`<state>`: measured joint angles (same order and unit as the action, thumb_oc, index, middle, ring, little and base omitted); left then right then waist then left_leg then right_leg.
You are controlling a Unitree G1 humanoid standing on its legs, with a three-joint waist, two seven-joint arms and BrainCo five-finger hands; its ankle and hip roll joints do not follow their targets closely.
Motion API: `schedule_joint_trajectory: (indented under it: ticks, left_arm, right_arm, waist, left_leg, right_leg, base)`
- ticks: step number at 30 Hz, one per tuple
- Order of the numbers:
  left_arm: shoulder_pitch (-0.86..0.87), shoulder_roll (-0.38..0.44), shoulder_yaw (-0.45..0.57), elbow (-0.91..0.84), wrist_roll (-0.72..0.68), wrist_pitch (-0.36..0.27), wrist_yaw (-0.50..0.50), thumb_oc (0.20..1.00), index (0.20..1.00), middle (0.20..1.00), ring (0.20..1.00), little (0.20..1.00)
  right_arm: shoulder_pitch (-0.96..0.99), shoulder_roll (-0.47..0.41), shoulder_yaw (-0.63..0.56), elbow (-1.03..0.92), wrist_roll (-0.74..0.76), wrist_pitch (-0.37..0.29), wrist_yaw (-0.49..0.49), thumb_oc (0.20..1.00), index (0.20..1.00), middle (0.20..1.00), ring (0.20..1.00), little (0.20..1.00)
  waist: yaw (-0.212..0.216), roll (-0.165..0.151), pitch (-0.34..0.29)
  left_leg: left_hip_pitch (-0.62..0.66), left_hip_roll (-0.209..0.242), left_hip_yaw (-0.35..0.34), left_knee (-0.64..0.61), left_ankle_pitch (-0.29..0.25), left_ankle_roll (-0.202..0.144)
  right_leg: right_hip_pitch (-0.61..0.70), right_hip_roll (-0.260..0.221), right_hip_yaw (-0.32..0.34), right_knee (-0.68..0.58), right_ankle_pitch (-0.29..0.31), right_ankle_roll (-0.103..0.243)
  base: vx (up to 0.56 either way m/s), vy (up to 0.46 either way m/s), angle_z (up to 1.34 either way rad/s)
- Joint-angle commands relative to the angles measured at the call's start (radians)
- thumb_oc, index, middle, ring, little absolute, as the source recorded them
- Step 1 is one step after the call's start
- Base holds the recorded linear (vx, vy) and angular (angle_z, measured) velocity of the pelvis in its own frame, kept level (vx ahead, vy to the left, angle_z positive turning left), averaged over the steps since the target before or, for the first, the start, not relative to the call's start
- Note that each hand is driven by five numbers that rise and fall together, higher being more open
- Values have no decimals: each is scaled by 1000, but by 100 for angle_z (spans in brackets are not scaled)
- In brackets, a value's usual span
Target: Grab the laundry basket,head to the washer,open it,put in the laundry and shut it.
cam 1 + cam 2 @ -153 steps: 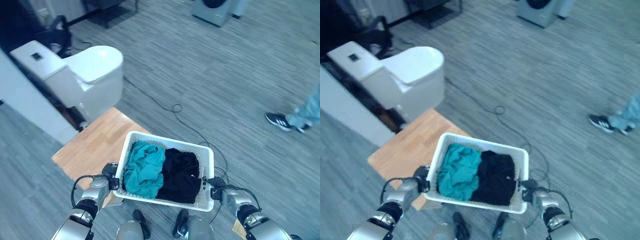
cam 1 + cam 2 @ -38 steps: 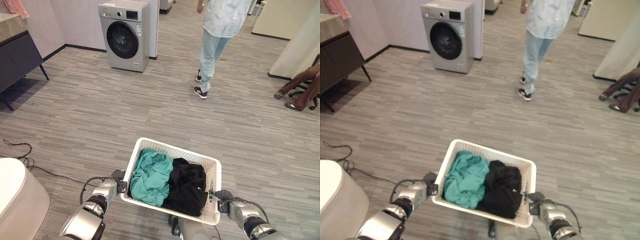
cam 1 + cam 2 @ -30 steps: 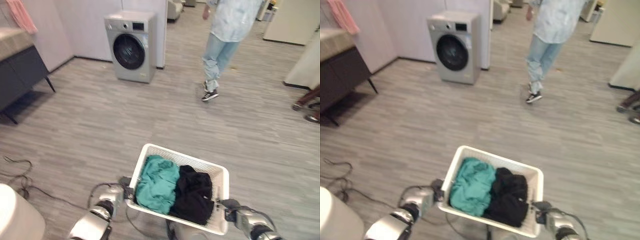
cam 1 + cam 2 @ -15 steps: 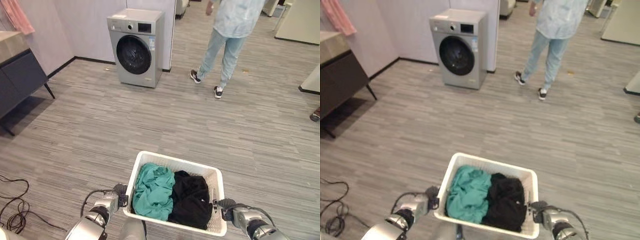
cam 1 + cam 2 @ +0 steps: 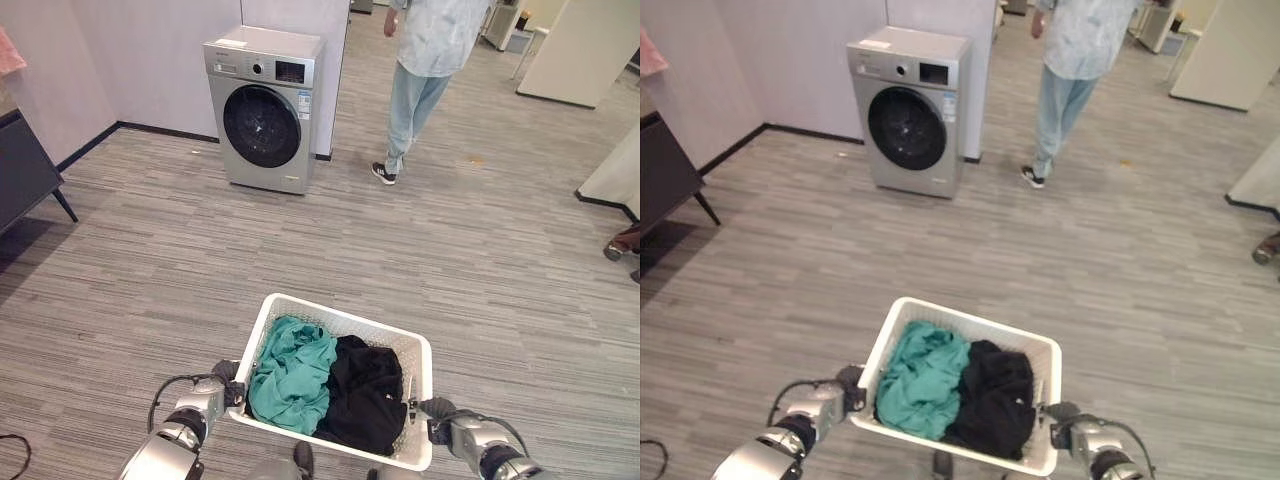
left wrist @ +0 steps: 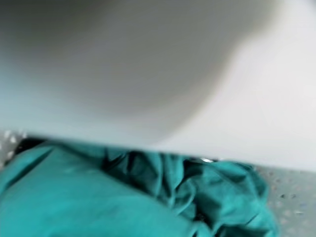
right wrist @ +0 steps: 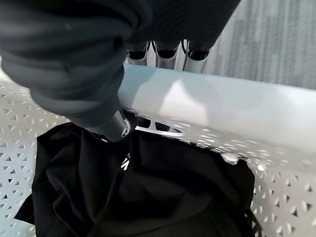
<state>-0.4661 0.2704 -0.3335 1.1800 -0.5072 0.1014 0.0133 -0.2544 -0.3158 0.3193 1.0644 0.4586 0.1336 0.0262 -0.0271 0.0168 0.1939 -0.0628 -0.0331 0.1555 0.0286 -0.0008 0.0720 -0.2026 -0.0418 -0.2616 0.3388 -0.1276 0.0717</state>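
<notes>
A white perforated laundry basket (image 5: 345, 318) hangs above the floor between my two hands. It holds a teal cloth (image 5: 290, 365) on its left and a black cloth (image 5: 365, 395) on its right. My left hand (image 5: 218, 388) grips the basket's left rim (image 6: 148, 74), with the teal cloth (image 6: 98, 197) just past it. My right hand (image 5: 440, 413) holds the right rim (image 7: 207, 98): its fingers (image 7: 165, 49) curl over the edge and the thumb is inside, above the black cloth (image 7: 148, 187). The silver washer (image 5: 262, 108) stands ahead at the back wall, its round door (image 5: 250, 125) shut.
A person (image 5: 425, 60) in a light shirt and jeans walks away just right of the washer. A dark cabinet (image 5: 25, 170) is at the left edge, a pale panel (image 5: 590, 50) at the upper right. Grey plank floor (image 5: 300, 240) lies between me and the washer.
The camera has swung from a toilet and wooden table to face the washer. The basket stays held in both hands. The person has stepped nearer the washer's right side.
</notes>
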Motion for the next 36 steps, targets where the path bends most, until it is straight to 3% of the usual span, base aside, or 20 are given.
schedule_joint_trajectory:
  ticks: [1,4,6,8,9,10,11,12,13,14,15,16,17,18,19,20,21,22,27,36]
  left_arm:
    - [13,-97,-59,-40,29,-30,-38,200,200,200,200,200]
    - [13,-98,-54,-42,28,-32,-38,200,200,200,200,200]
    - [18,-107,-31,-27,18,-34,-41,200,200,200,200,200]
    - [27,-129,-20,-26,-54,-34,-42,200,200,200,200,200]
    - [27,-128,-20,-26,-54,-34,-42,200,200,200,200,200]
    - [31,-140,-43,-26,-67,-25,-41,200,200,200,200,200]
    - [30,-148,-49,-27,-75,-18,-38,200,200,200,200,200]
    - [30,-148,-49,-27,-75,-18,-38,200,200,200,200,200]
    - [20,-153,-70,-37,-62,-8,-40,200,200,200,200,200]
    - [13,-155,-77,-32,-55,-8,-35,200,200,200,200,200]
    - [13,-154,-77,-32,-55,-8,-35,200,200,200,200,200]
    - [3,-158,-73,-25,-61,-10,-25,200,200,200,200,200]
    - [-2,-164,-73,-20,-67,-10,-22,200,200,200,200,200]
    - [-2,-164,-73,-20,-67,-10,-22,200,200,200,200,200]
    - [9,-161,-67,-20,-61,-15,-18,200,200,200,200,200]
    - [9,-161,-67,-20,-61,-15,-18,200,200,200,200,200]
    - [26,-152,-64,-9,-45,-20,-16,200,200,200,200,200]
    - [30,-155,-66,5,-40,-21,-26,200,200,200,200,200]
    - [45,-145,-64,0,-23,-28,-37,200,200,200,200,200]
    - [61,-138,-41,16,-6,-30,-41,200,200,200,200,200]
  right_arm:
    - [-39,63,-31,0,90,-4,85,200,200,200,200,200]
    - [-40,61,-33,0,97,-2,83,200,200,200,200,200]
    - [-31,58,-40,7,108,5,96,200,200,200,200,200]
    - [-11,44,-53,-1,132,1,89,200,200,200,200,200]
    - [-11,44,-54,-1,132,1,89,200,200,200,200,200]
    - [-7,30,-60,2,153,-1,82,200,200,200,200,200]
    - [-8,27,-60,10,158,-1,71,200,200,200,200,200]
    - [-8,28,-60,10,158,-1,71,200,200,200,200,200]
    - [-20,20,-48,30,156,-1,66,200,200,200,200,200]
    - [-29,18,-39,42,153,1,62,200,200,200,200,200]
    - [-29,18,-39,42,153,0,62,200,200,200,200,200]
    - [-41,19,-35,57,153,4,56,200,200,200,200,200]
    - [-49,19,-27,70,147,7,53,200,200,200,200,200]
    - [-49,19,-27,70,147,7,53,200,200,200,200,200]
    - [-50,20,-25,65,137,4,54,200,200,200,200,200]
    - [-50,20,-25,65,137,4,54,200,200,200,200,200]
    - [-42,21,-16,52,119,-2,62,200,200,200,200,200]
    - [-37,23,-19,64,121,-3,68,200,200,200,200,200]
    - [-28,38,-37,90,104,-2,80,200,200,200,200,200]
    - [-8,55,-38,99,70,5,101,200,200,200,200,200]
  waist:
    - [-52,-44,-7]
    - [-62,-38,-4]
    - [-82,-37,-11]
    - [-107,-44,-41]
    - [-109,-47,-43]
    - [-130,-46,-57]
    - [-135,-47,-57]
    - [-139,-51,-60]
    - [-111,-74,-34]
    - [-96,-87,-24]
    - [-97,-88,-25]
    - [-77,-90,-17]
    - [-45,-84,-12]
    - [-46,-85,-13]
    - [-19,-55,-16]
    - [-19,-58,-17]
    - [1,-40,-16]
    - [-14,-30,-23]
    - [-32,-11,-50]
    - [-19,-26,-72]
  left_leg:
    - [183,-41,-79,38,-93,-36]
    - [202,-37,-89,46,-113,-41]
    - [260,-37,-124,84,-157,-53]
    - [287,-24,-151,225,-157,-81]
    - [285,-27,-153,225,-154,-81]
    - [216,10,-131,477,-24,-151]
    - [158,51,-101,617,61,-182]
    - [154,47,-104,615,66,-182]
    - [34,79,-45,867,74,-174]
    - [-46,87,-19,931,72,-174]
    - [-47,86,-19,930,72,-174]
    - [-107,111,31,900,59,-164]
    - [-183,107,51,749,42,-142]
    - [-182,106,51,748,43,-142]
    - [-148,106,20,352,36,-108]
    - [-144,102,22,342,42,-107]
    - [-93,74,-92,205,31,-103]
    - [-46,84,-68,134,30,-101]
    - [57,67,-44,35,19,-90]
    - [97,57,-21,24,-22,-74]
  right_leg:
    - [-52,-39,39,-236,242,43]
    - [-61,-46,45,-271,259,50]
    - [-102,-61,52,-311,300,64]
    - [-75,-26,108,-253,322,36]
    - [-77,-30,108,-253,324,36]
    - [-15,-6,113,-263,312,2]
    - [26,2,94,-270,293,-25]
    - [23,-3,93,-271,294,-25]
    - [94,7,90,-285,252,-77]
    - [122,5,87,-299,235,-89]
    - [121,4,86,-299,235,-89]
    - [150,4,75,-307,222,-90]
    - [189,0,75,-321,205,-78]
    - [189,-1,75,-321,204,-78]
    - [216,10,93,-326,185,-42]
    - [215,6,93,-326,186,-41]
    - [221,7,126,-301,164,-27]
    - [221,9,121,-297,157,-23]
    - [215,-10,138,-284,155,-18]
    - [241,-21,162,-297,144,-2]
  base:
    - [421,-53,67]
    - [326,-25,62]
    - [670,-101,54]
    - [624,-157,56]
    - [508,-211,17]
    - [439,-252,47]
    - [440,-254,80]
    - [384,-300,155]
    - [330,-291,136]
    - [335,-288,87]
    - [200,-163,-35]
    - [322,-65,-48]
    - [323,-65,-26]
    - [479,147,-22]
    - [272,146,-13]
    - [480,257,-51]
    - [290,160,-73]
    - [363,216,-87]
    - [161,113,-32]
    - [127,75,-6]
